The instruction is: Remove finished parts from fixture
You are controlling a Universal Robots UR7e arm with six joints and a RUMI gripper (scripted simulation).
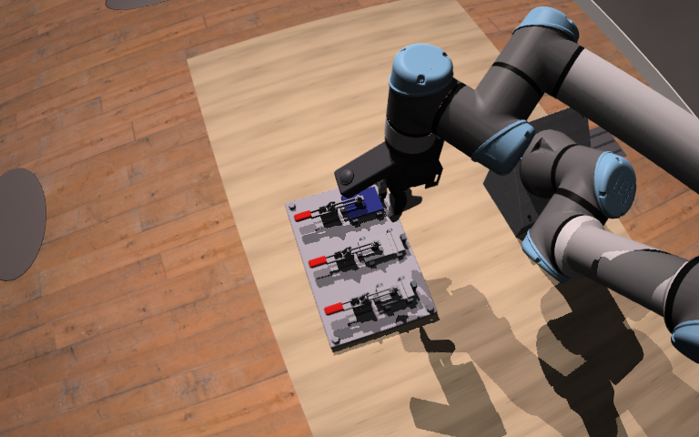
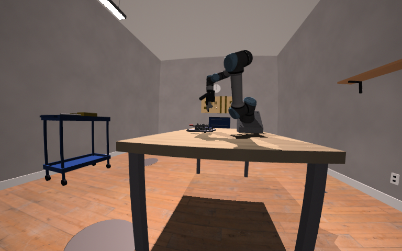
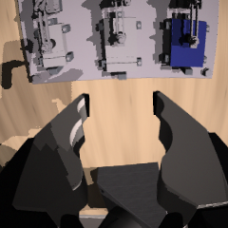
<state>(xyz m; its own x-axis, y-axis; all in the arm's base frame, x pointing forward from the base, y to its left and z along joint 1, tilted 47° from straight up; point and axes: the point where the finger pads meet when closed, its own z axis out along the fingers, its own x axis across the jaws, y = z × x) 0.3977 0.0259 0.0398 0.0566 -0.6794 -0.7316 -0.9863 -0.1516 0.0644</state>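
Observation:
The grey fixture plate [image 1: 361, 270] lies on the wooden table with three toggle clamps in a row. The blue blank [image 1: 363, 204] sits in the far station. Two grey slotted parts sit in the middle station [image 1: 383, 251] and the near station [image 1: 397, 298]. My gripper [image 1: 397, 208] hangs in the air beside the plate's far right edge, near the blue blank. In the wrist view the fingers stand narrowed with only bare table between them. That view shows the blue blank [image 3: 188, 44] at the right and the grey parts [image 3: 121, 45] [image 3: 54, 45] in the middle and at the left.
Each clamp has a red handle [image 1: 317, 261] on the plate's left side. The robot's base [image 1: 531, 178] stands on the table to the right of the plate. A blue cart [image 2: 75, 143] stands on the floor, away from the table.

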